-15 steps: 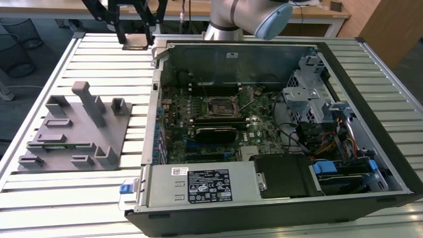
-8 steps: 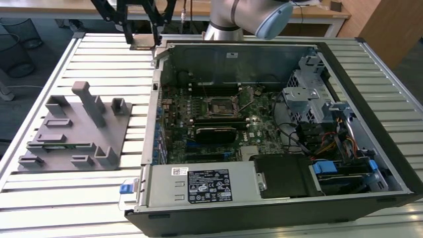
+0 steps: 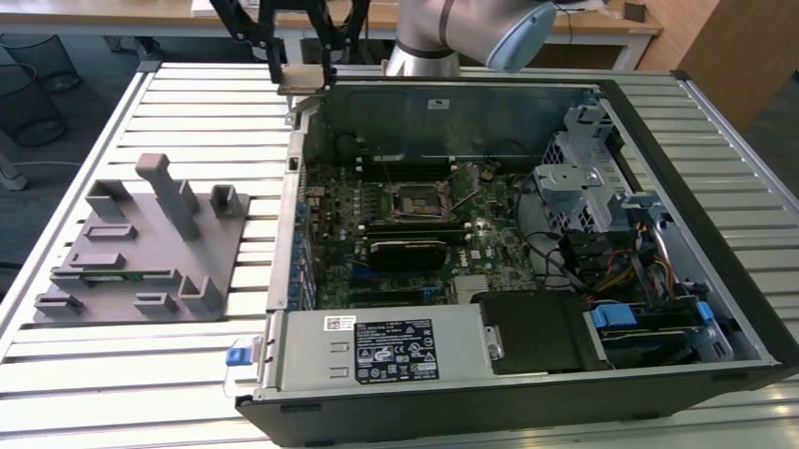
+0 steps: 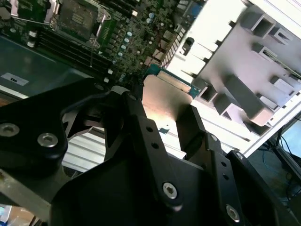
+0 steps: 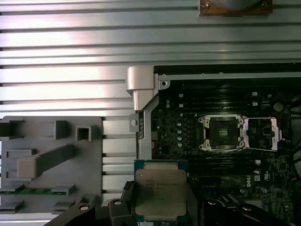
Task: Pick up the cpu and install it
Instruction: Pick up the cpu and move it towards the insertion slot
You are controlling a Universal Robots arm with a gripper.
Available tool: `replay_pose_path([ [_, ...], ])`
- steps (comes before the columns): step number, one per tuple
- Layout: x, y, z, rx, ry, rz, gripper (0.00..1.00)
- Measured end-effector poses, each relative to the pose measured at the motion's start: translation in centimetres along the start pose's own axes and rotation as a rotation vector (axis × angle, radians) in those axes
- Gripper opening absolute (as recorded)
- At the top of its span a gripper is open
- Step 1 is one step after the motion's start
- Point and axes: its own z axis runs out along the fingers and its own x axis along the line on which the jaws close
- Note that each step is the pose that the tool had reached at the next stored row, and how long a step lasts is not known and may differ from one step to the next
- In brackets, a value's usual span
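Now the end effector (image 3: 303,75) is closed on the cpu (image 5: 160,193), which sits between its jaws.

Clamped at two opposite edges in the gripper (image 4: 164,120), lifted clear: the cpu (image 5: 161,193). Thin, flat and square, pale silvery top plate on a green rim, plate side up. Poised over a side wall of the case (image 3: 500,412), apart from the socket (image 5: 221,133).

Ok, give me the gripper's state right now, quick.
Gripper: shut on the cpu, which is held off the board and not yet in the socket.
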Motion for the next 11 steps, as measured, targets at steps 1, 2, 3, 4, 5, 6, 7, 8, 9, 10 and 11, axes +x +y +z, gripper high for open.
replay_pose_path([
  [1, -0.49, 0.02, 0.0, 0.0001, 0.0001, 0.0, 0.53],
  [2, -0.94, 0.04, 0.01, 0.0001, 0.0001, 0.0, 0.53],
  [3, -1.39, 0.06, 0.02, 0.0001, 0.0, 0.0, 0.53],
  [4, -1.74, 0.07, 0.03, 0.0001, 0.0001, 0.0, 0.53],
  [5, -2.0, 0.08, 0.05, 0.0, 0.0001, 0.0, 0.53],
  [6, -2.25, 0.09, 0.06, 0.0001, 0.0001, 0.0, 0.53],
  [7, -2.45, 0.1, 0.07, 0.0001, 0.0001, 0.0, 0.53],
  [8, -2.64, 0.11, 0.09, 0.0, 0.0001, 0.0, 0.53],
  [9, -2.88, 0.11, 0.1, 0.0, 0.0, 0.0, 0.53],
  [10, -3.07, 0.12, 0.11, 0.0001, 0.0001, 0.0, 0.53],
  [11, -3.21, 0.13, 0.12, 0.0, 0.0001, 0.0, 0.53],
])
